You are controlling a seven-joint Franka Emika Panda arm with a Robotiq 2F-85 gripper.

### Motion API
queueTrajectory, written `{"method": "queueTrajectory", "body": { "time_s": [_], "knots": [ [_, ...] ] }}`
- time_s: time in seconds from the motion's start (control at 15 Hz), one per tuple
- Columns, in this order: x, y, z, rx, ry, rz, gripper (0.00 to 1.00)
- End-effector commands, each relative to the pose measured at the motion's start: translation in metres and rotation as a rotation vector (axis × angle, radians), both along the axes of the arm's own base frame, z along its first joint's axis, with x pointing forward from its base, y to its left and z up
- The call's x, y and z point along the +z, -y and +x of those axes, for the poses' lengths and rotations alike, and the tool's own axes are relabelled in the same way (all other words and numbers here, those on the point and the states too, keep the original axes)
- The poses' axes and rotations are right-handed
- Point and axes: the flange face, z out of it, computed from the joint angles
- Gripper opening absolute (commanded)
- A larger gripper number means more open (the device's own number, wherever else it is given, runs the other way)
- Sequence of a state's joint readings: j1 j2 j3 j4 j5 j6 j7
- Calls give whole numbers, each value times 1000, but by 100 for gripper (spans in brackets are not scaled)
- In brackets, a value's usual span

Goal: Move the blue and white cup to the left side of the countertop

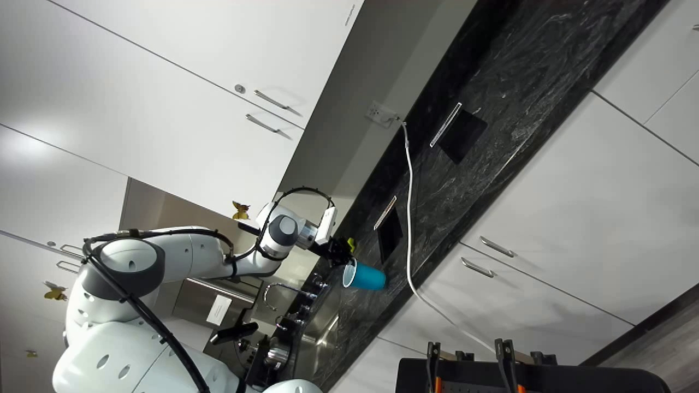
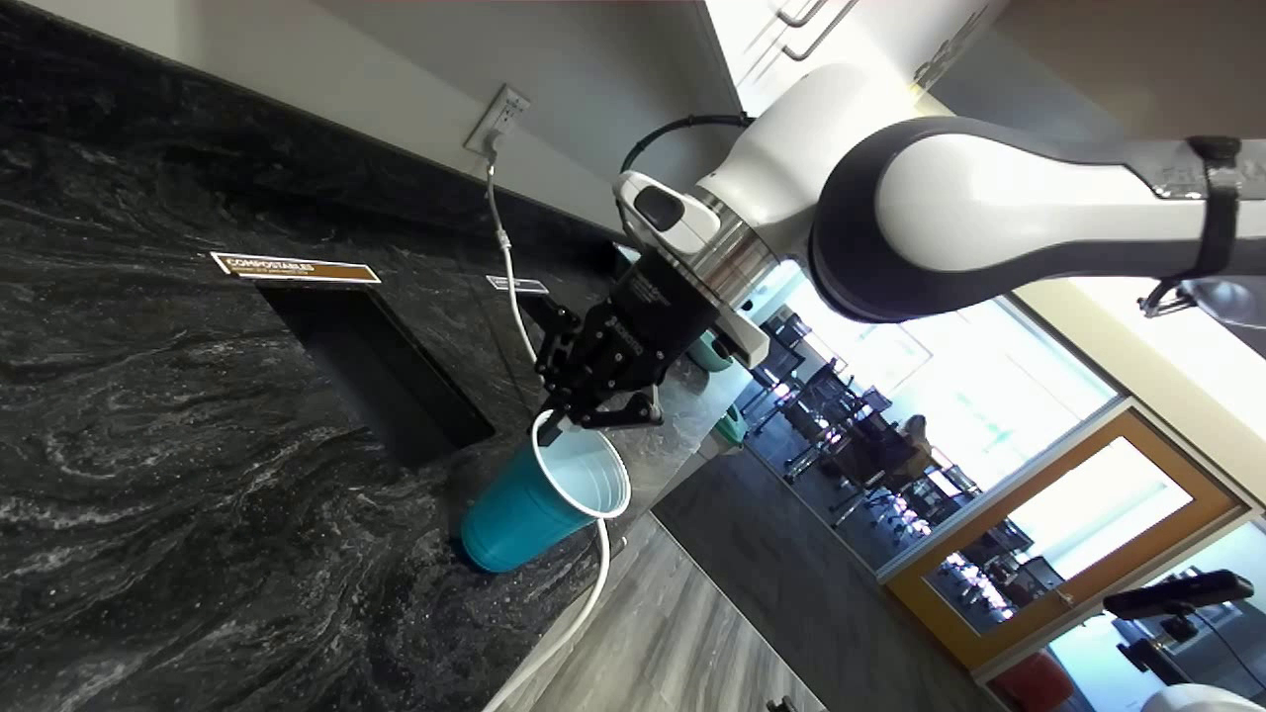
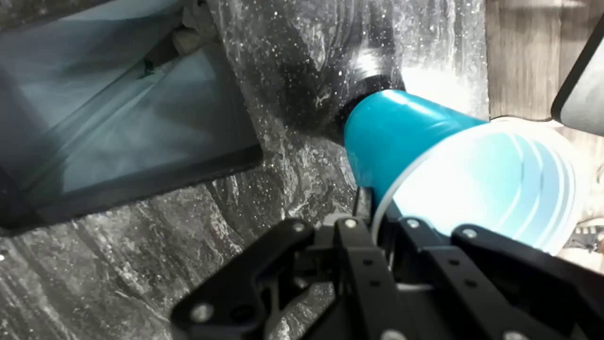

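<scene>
The blue and white cup (image 1: 365, 276) is cyan-blue with a white rim and pale inside. It also shows in an exterior view (image 2: 524, 509) and in the wrist view (image 3: 401, 132). My gripper (image 2: 549, 423) is shut on the cup's wall at the rim, one finger inside and one outside, as the wrist view (image 3: 377, 208) shows. The gripper also shows small in an exterior view (image 1: 348, 260). The countertop (image 2: 198, 475) is dark marbled stone and also runs diagonally in an exterior view (image 1: 535, 76). The cup's base is at or just above it; I cannot tell whether they touch.
A rectangular waste slot (image 2: 386, 376) with a compostables label lies beside the cup; a bag shows inside it in the wrist view (image 3: 141, 118). Another slot (image 1: 463, 134) lies further along. A white cable (image 1: 409, 207) crosses the counter near the cup. A sink (image 1: 322, 341) is nearby.
</scene>
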State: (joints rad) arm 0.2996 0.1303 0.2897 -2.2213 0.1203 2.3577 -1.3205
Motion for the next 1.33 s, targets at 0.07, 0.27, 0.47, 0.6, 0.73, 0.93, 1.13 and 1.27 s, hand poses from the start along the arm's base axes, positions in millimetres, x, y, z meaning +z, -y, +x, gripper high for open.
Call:
{"method": "queueTrajectory", "body": {
  "time_s": [0.07,0.27,0.47,0.6,0.73,0.93,1.13,1.27],
  "knots": [
    [-2,-21,12,172,-17,-21,1],
    [-5,-28,13,216,-29,-44,30],
    [-2,-31,9,235,-52,-82,47],
    [5,-31,4,238,-65,-113,62],
    [15,-31,-1,237,-67,-118,77],
    [34,-34,-12,237,-44,-108,98],
    [58,-36,-20,233,-3,-77,100],
    [72,-33,-23,232,27,-64,100]
  ]
}}
